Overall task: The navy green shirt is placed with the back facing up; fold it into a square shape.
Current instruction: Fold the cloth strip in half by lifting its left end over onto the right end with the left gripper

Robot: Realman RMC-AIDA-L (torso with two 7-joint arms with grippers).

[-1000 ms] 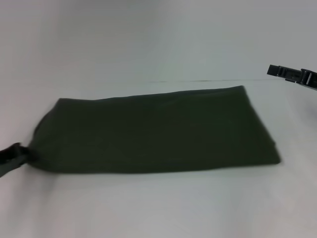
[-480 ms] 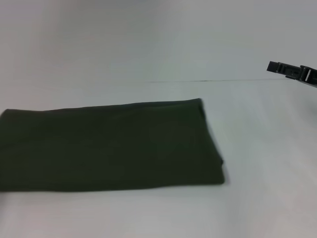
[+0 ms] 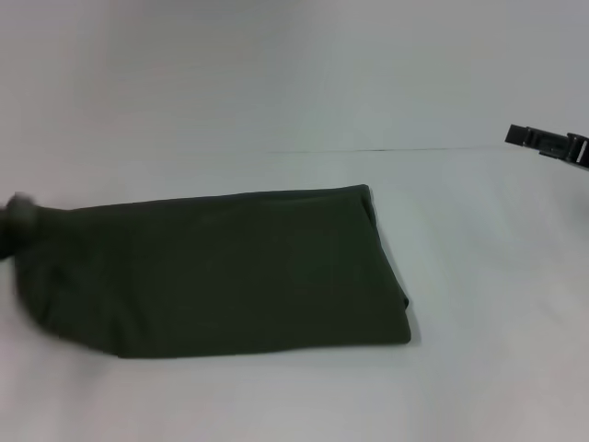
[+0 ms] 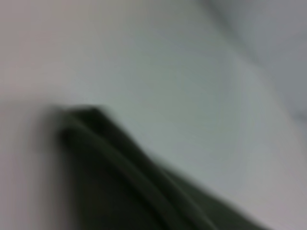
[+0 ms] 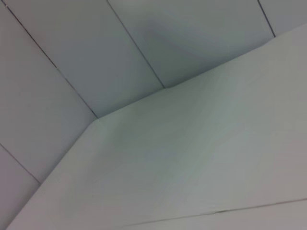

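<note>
Now left gripper (image 3: 17,221) lifting shirt (image 3: 230,272) end, grip hidden. Right gripper (image 3: 549,144) waiting far off, can't tell. Next: fold end across.

Table (image 3: 276,405): lying pale and plain across the head view, taking up nearly the whole of it.
Seam line (image 3: 386,149): running thin and dark across the table's far part, reaching toward the right edge.
Table corner (image 5: 96,120): showing in the right wrist view, its two edges meeting at an angle.
Floor tiles (image 5: 72,48): lying pale grey beyond that corner, with dark joint lines crossing them.
</note>
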